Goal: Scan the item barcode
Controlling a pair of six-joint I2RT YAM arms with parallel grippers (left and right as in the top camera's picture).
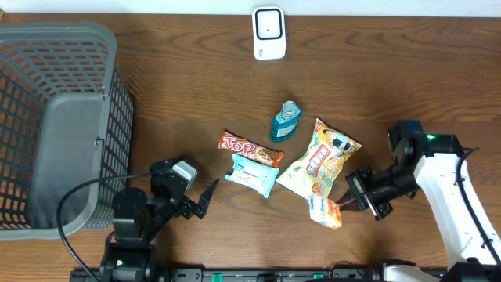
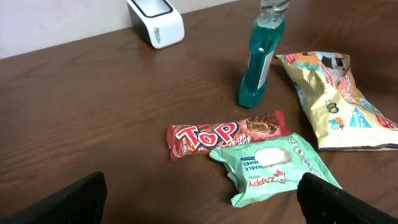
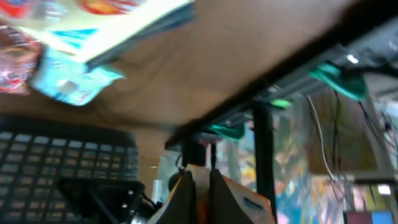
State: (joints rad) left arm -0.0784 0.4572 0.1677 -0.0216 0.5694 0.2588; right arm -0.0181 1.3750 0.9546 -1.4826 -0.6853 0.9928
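Packet [image 1: 325, 213] sits in right end effector [image 1: 342, 202] near table [image 1: 258, 252] edge; left end effector [image 1: 208, 198] wide.

The small packet [image 1: 325, 211], orange and white and a little crumpled, is at the front right of the table [image 1: 180, 94], pinched at its edge in the closed right gripper [image 1: 343, 202]. The white scanner [image 1: 268, 33], with a dark window, stands well apart at the far edge.

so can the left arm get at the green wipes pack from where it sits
Probably yes: the left pincer is open and the wipes pack lies just ahead of it with only bare table between; the chocolate bar crowds its far side.
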